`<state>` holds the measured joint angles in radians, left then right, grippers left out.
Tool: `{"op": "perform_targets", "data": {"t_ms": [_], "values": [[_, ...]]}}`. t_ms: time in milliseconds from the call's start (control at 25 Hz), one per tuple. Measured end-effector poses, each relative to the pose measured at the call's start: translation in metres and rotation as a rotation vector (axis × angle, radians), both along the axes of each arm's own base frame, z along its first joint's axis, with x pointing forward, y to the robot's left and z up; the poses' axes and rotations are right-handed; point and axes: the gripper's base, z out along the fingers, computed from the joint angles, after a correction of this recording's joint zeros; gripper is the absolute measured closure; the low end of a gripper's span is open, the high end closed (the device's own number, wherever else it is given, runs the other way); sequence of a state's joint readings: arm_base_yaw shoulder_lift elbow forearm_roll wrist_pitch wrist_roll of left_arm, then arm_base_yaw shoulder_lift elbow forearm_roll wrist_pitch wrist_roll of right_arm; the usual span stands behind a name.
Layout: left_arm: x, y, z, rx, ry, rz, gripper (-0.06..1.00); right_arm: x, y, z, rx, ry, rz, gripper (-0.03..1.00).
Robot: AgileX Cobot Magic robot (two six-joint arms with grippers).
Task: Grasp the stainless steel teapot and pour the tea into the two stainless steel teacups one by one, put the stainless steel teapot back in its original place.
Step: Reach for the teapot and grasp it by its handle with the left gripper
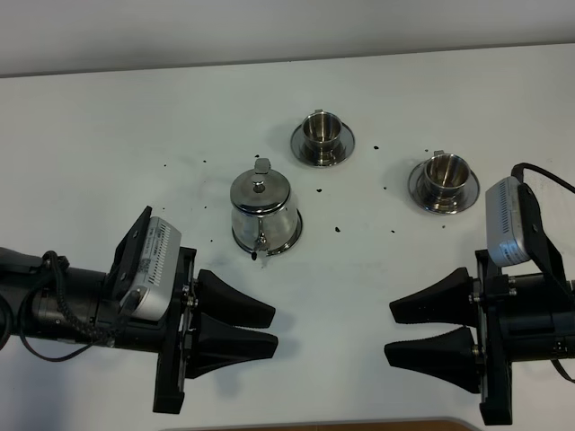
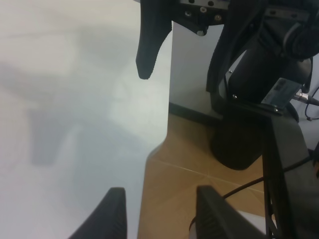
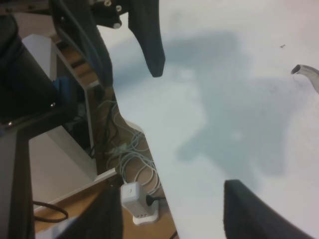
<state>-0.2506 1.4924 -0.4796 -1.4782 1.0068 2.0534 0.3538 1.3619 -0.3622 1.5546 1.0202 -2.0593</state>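
The left pincer [image 1: 272, 329] and right pincer [image 1: 391, 332] lie released and empty at the near edge of the desk [image 1: 108, 117]. Farther back, the stainless steel teapot [image 1: 263, 208] stands upright on its round saucer [image 1: 289, 242]. Beyond it stand the nearer teacup [image 1: 445, 172] and the farther teacup [image 1: 321, 130].

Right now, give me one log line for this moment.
teapot: upright, not held | far cup, right cup: upright, apart from teapot | left tool: open, empty | right tool: open, empty

The high camera looks down on the whole table [image 1: 108, 108]. The wrist cameras sit low and close at its front edge, facing each other; the right one maybe catches a bit of the teapot [image 3: 308, 73].
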Motion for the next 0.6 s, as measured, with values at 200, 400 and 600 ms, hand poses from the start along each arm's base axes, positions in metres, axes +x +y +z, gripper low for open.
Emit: {"op": "perform_targets", "data": {"t_ms": [200, 400, 600], "values": [[-0.0006, -0.0002, 0.0005, -0.006, 0.003, -0.007, 0.55, 0.0, 0.0, 0.0, 0.0, 0.0, 0.0, 0.51], [-0.0011, -0.0005, 0.0012, -0.014, 0.005, -0.011, 0.55, 0.0019, 0.0007, 0.0016, 0.019, 0.007, -0.026, 0.51], [0.0008, -0.0011, 0.0027, -0.032, 0.01, 0.013, 0.55, 0.0055, 0.0019, 0.0049, 0.059, 0.022, -0.075, 0.51]]}}
